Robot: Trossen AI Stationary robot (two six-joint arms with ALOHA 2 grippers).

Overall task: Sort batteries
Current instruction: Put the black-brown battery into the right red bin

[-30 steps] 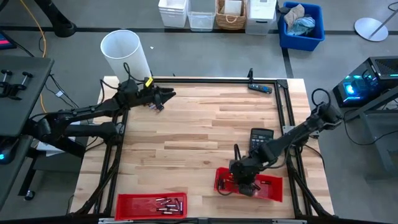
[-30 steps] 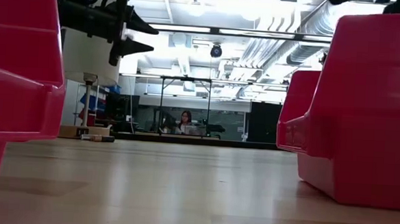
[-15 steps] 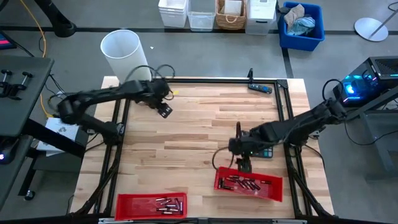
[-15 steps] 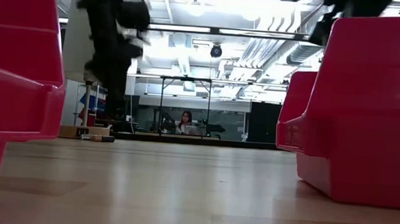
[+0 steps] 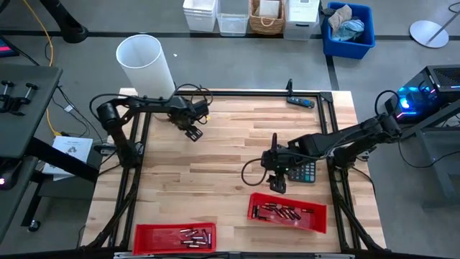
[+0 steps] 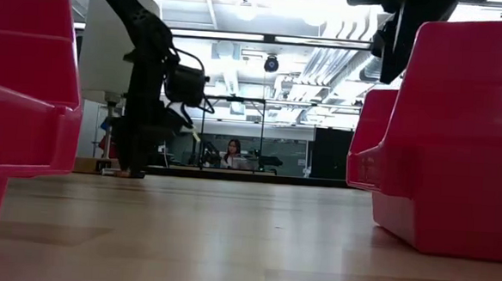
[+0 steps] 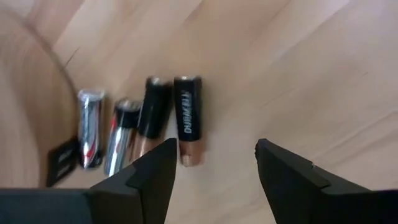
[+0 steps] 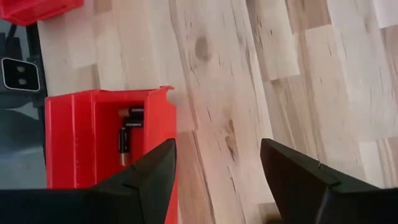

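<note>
since a second ago both arms have shifted: the left gripper (image 5: 192, 132) has turned to point down and dropped to just above the wood, and the right gripper (image 5: 277, 184) has lifted out of the angled red plastic bin (image 5: 253, 208) and now hangs just behind it, beside the black calculator with grey keys (image 5: 307, 173).

on the left, the left gripper's two dark fingers (image 7: 152, 177) stand spread apart with nothing between them, just above four small cylindrical batteries (image 7: 142, 122), two silvery and two black-and-copper, lying side by side on the pale wooden table (image 5: 230, 158). near the front edge, a flat red plastic tray (image 5: 147, 232) holds a cluster of silvery cells (image 5: 194, 235).

to the right, the angled bin holds more dark cells (image 5: 282, 211). the right gripper's fingers (image 8: 149, 180) are parted and empty, pointing down at the table beside that bin's corner.
</note>
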